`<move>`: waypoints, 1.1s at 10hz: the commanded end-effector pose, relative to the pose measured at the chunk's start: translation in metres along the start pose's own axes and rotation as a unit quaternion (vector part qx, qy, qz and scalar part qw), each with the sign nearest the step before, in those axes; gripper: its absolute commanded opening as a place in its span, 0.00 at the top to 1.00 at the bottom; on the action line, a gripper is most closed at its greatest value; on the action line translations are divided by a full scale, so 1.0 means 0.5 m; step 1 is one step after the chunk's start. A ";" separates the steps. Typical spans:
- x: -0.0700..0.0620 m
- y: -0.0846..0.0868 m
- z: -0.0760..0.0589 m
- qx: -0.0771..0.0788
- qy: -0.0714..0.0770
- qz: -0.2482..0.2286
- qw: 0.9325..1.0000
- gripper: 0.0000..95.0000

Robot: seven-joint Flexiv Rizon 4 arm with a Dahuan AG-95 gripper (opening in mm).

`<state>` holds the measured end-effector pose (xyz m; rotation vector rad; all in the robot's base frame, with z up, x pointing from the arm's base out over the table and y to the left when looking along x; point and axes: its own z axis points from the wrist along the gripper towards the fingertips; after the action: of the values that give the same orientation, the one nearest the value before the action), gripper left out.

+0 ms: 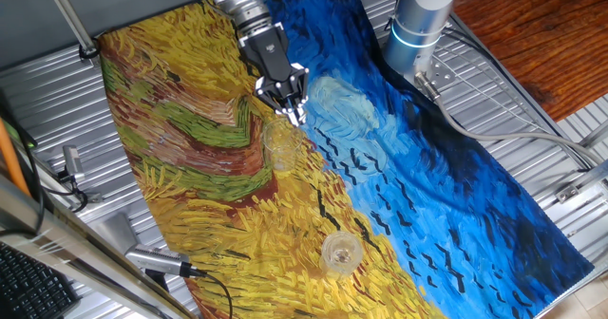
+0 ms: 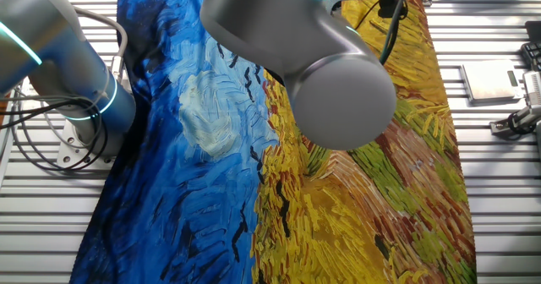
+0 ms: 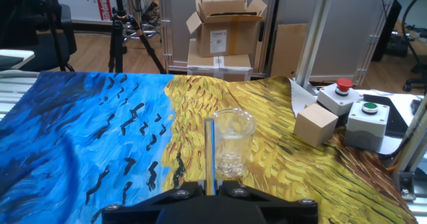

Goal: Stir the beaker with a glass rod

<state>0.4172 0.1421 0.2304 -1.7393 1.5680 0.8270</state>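
Painted-cloth counter (image 1: 209,167), swirling blue and yellow brushstrokes. Cardboard box (image 3: 227,24) at twelve o'clock, label unreadable. Clear cylindrical beaker (image 3: 233,143) at centre in hand view. Fingers (image 1: 291,108) closed on glass rod (image 3: 209,154), thin, upright, just left of beaker.

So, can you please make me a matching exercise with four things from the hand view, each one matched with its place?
Things:
1. glass rod
2. wooden block
3. red button
4. cardboard box

Places:
a. beyond the table's far edge
b. on top of a grey switch box
c. upright in the gripper
d. on the yellow part of the painted cloth

Pairs: 1-c, 2-d, 3-b, 4-a
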 end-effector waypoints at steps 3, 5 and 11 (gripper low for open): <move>-0.001 -0.004 0.004 0.005 0.001 0.006 1.000 1.00; -0.004 -0.010 0.007 0.009 0.002 0.011 1.000 1.00; -0.014 -0.038 0.021 0.010 0.014 0.014 1.000 1.00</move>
<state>0.4363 0.1561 0.2303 -1.7251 1.6175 0.8019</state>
